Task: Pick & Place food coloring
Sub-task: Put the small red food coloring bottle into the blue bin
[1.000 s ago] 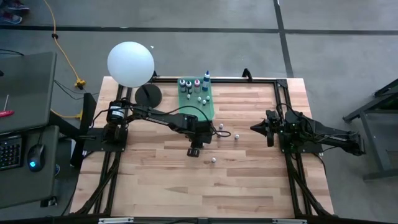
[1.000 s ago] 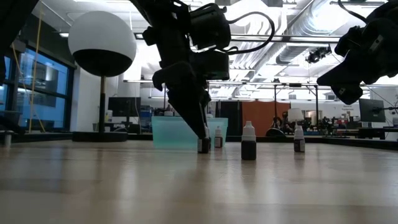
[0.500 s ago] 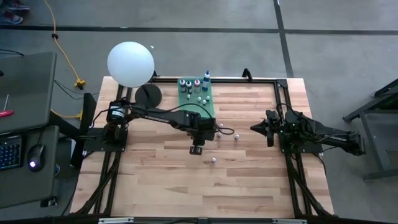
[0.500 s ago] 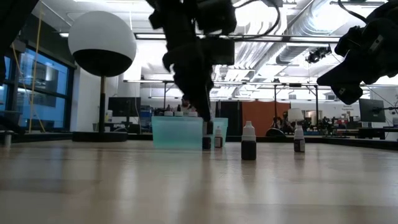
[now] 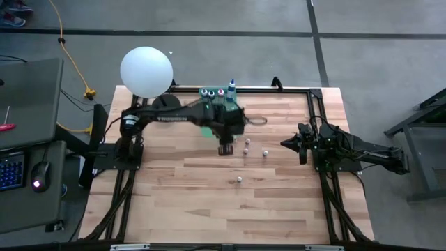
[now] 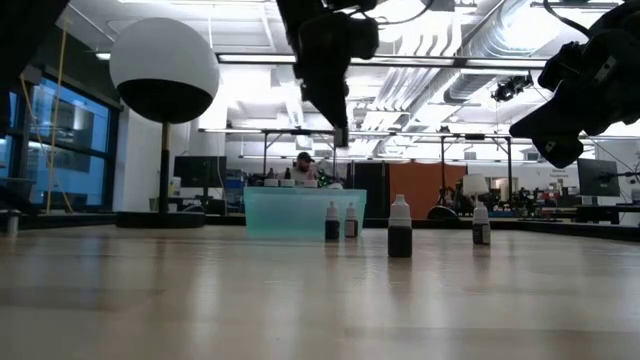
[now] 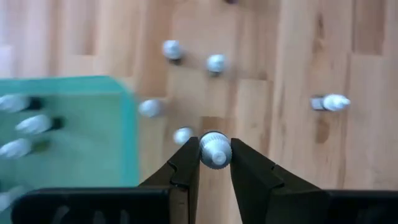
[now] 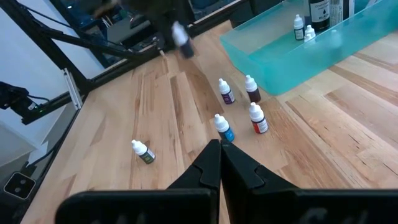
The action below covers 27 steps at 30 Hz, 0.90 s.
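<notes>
High view: the left gripper (image 5: 225, 149), down among the loose bottles a second ago, now sits beside the green tray (image 5: 206, 130).

Low view: it has risen clear of the table.

Left wrist view: its fingers (image 7: 186, 163) pinch a white-capped food coloring bottle (image 7: 214, 149), so one bottle is picked and heading trayward.

Right wrist view: the right gripper (image 8: 219, 163) waits closed and empty.

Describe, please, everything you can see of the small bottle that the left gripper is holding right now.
The held bottle is tiny, with a ribbed white cap; its body hides below the cap and cannot be made out. The left gripper pinches it between its two dark fingers, cap toward the wrist camera, so it hangs roughly upright. It is lifted clear of the wooden table, near the green tray edge, above several loose bottles. Only the fingers touch it.
</notes>
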Each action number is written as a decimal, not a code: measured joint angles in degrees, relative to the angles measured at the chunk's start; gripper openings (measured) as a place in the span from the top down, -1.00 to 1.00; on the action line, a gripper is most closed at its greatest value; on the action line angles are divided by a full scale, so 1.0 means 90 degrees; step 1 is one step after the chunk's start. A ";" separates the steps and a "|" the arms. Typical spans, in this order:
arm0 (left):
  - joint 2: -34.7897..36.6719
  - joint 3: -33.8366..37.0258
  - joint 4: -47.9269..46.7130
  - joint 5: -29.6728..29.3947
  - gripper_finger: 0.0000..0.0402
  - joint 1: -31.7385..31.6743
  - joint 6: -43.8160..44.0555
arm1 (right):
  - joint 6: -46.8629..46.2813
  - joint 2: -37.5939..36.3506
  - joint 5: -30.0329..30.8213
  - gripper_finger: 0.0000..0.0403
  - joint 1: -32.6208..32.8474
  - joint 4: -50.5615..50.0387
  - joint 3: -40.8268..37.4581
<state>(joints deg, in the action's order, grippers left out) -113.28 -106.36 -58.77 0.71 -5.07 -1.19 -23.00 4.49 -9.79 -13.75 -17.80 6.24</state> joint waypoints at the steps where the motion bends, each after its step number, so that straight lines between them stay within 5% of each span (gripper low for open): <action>1: 0.0007 -0.0117 -0.0114 0.0008 0.66 -0.0108 0.0031 | -0.0002 0.0000 -0.0001 1.00 0.0001 0.0000 -0.0001; 14: 0.0646 -0.0480 -0.1140 0.0715 0.66 -0.1277 0.0717 | 0.0000 0.0000 -0.0001 1.00 0.0001 -0.0019 0.0000; 27: 0.0776 -0.0171 -0.1087 -0.0815 0.66 -0.1186 0.2542 | 0.0005 0.0041 -0.0001 1.00 0.0001 0.0000 -0.0002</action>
<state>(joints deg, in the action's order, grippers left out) -106.30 -107.90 -68.56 -6.62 -15.75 21.69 -22.96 4.86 -9.80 -13.74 -17.80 6.22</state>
